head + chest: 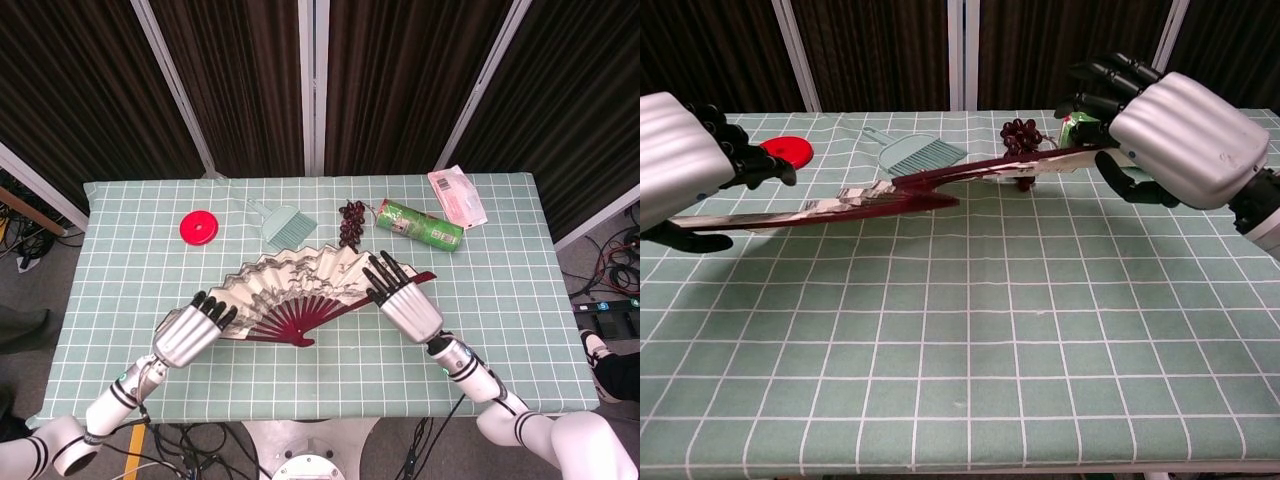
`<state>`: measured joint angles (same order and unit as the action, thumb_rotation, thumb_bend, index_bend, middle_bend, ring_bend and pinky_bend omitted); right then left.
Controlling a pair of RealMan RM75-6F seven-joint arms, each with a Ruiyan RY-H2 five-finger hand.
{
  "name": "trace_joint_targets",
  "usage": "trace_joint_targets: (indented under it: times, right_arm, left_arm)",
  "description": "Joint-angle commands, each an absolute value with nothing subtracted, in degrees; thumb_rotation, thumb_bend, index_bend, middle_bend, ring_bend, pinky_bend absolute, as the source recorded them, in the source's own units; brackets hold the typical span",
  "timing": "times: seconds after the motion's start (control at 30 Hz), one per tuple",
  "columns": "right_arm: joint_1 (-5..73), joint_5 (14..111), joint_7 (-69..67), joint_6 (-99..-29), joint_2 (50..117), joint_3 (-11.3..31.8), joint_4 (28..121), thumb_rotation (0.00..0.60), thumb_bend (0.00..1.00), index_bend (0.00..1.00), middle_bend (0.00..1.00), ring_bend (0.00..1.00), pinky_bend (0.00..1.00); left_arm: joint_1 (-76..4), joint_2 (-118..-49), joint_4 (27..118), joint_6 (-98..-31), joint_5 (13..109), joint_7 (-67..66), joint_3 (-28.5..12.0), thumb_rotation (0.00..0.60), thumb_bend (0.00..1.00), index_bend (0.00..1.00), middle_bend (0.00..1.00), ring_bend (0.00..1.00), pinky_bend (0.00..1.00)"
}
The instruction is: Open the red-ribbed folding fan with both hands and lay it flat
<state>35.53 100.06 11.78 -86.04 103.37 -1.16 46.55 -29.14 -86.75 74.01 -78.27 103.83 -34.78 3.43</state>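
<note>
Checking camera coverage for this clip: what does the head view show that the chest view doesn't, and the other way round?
Only the head view shows the pink packet near the table's far right edge, the fan's painted face spread wide, and both forearms.

Only the chest view shows the fan nearly edge-on and held clear of the tablecloth, not yet laid flat.

Both show the left hand and right hand holding the fan's ends, plus the red lid, small dustpan and grapes.
</note>
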Motion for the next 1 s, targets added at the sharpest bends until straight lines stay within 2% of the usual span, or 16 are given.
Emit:
trace_joint_targets:
  times: [0.03, 0.1, 0.2, 0.27, 0.43, 0.53, 0.73, 0.8, 0.9, 1.0]
  right_arm:
    - [33.55, 98.12, 15.21, -82.52, 101.56, -2.14, 51.11, 0.6, 0.44, 0.17, 0.09, 0.0, 0.0]
    - [32.88, 97.05, 17.27, -80.24, 100.19, -2.46, 54.22, 0.6, 0.37, 0.09, 0.05, 0.0, 0.0]
    - [32.43, 95.16, 20.24, -76.76, 98.15, -2.37, 58.81, 0.6, 0.25, 0.01, 0.0, 0.0, 0.0]
    - [32.24, 93.14, 21.93, -73.77, 96.68, -2.02, 62.17, 0.6, 0.15, 0.0, 0.0, 0.0, 0.0]
    - [32.5, 88.28, 25.24, -67.6, 93.37, -0.44, 69.32, 0.6, 0.02, 0.0, 0.0, 0.0, 0.0]
    - [32.71, 85.98, 26.08, -65.55, 91.14, 0.79, 73.08, 0.6, 0.0, 0.0, 0.0, 0.0, 0.0]
    - [32.22, 82.03, 24.15, -64.39, 85.76, 3.46, 79.99, 0.6, 0.0, 0.0, 0.0, 0.0, 0.0]
    - [31.92, 81.07, 22.55, -64.19, 83.5, 4.11, 82.09, 0.6, 0.0, 0.0, 0.0, 0.0, 0.0]
    - [31.46, 79.63, 19.74, -63.72, 80.32, 4.97, 84.62, 0.6, 0.0, 0.0, 0.0, 0.0, 0.0]
    - [30.93, 78.43, 16.85, -63.55, 77.71, 5.78, 86.12, 0.6, 0.0, 0.0, 0.0, 0.0, 0.0]
  left_arm:
    - [-29.42, -85.85, 78.2, -74.28, 101.27, -37.44, 2.94, 0.6, 0.0, 0.23, 0.37, 0.36, 0.42]
    - [-29.61, -85.18, 80.57, -72.22, 99.84, -38.45, 2.7, 0.6, 0.0, 0.2, 0.32, 0.28, 0.38]
    - [-30.0, -84.42, 83.12, -69.65, 98.17, -39.37, 2.42, 0.6, 0.0, 0.18, 0.27, 0.23, 0.34]
    - [-30.26, -83.9, 84.75, -67.96, 96.87, -40.0, 2.15, 0.6, 0.0, 0.16, 0.23, 0.19, 0.31]
    - [-30.72, -82.5, 88.93, -63.93, 92.11, -40.47, 1.03, 0.6, 0.0, 0.12, 0.14, 0.1, 0.24]
    - [-31.03, -81.66, 91.15, -62.37, 89.17, -36.67, -0.05, 0.6, 0.0, 0.11, 0.12, 0.08, 0.21]
    - [-32.99, -78.78, 93.11, -57.01, 84.36, -18.76, -2.12, 0.6, 0.0, 0.07, 0.12, 0.06, 0.16]
    - [-33.64, -77.67, 93.17, -55.27, 83.57, -13.24, -2.45, 0.568, 0.0, 0.06, 0.12, 0.06, 0.16]
    - [-34.8, -75.55, 93.35, -52.26, 83.16, -3.33, -2.79, 0.486, 0.0, 0.06, 0.12, 0.06, 0.15]
    - [-35.1, -75.05, 90.64, -52.46, 85.22, 2.82, -2.43, 0.439, 0.0, 0.06, 0.12, 0.06, 0.14]
